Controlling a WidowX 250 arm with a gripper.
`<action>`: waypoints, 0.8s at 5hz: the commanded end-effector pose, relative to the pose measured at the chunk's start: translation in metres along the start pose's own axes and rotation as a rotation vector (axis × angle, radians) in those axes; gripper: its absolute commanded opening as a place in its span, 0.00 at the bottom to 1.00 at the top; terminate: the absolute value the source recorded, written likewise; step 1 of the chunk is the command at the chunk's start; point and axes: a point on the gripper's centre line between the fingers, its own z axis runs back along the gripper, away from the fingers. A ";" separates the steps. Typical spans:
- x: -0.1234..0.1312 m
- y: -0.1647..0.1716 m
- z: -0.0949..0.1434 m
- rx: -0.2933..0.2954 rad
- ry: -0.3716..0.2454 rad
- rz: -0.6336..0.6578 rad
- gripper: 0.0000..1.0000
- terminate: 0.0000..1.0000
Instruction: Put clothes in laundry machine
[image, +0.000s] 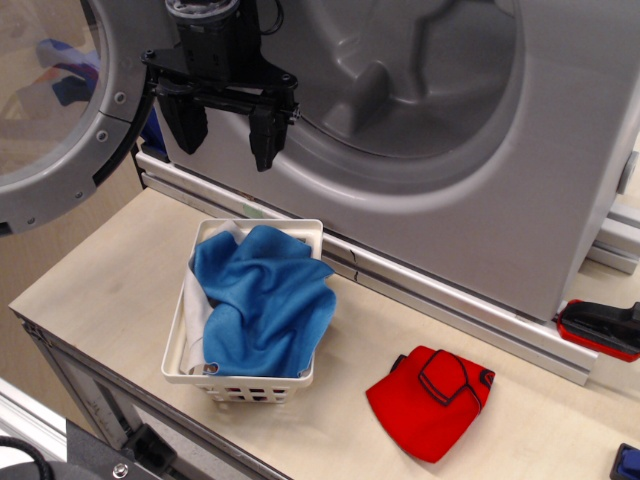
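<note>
The clothes, a bright blue cloth (265, 300) bundled with a smaller white-grey cloth (193, 318), lie in a white slatted basket (250, 385) on the table. The laundry machine (480, 150) stands behind, grey, with its wide round drum mouth (400, 80) open and its round glass-windowed door (60, 100) swung out to the left. My gripper (226, 128) hangs above the basket's far end, in front of the drum's left rim. Its two black fingers are spread apart and hold nothing.
A red black-trimmed garment (432, 400) lies on the table to the right of the basket. A red and black object (600, 328) sits at the far right by the machine's base. An aluminium rail (430, 295) runs along the machine's foot.
</note>
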 end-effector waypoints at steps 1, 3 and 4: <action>0.000 0.000 0.000 0.000 0.000 0.000 1.00 0.00; -0.037 -0.005 -0.048 -0.007 -0.044 -0.412 1.00 0.00; -0.049 -0.010 -0.068 -0.050 -0.054 -0.556 1.00 0.00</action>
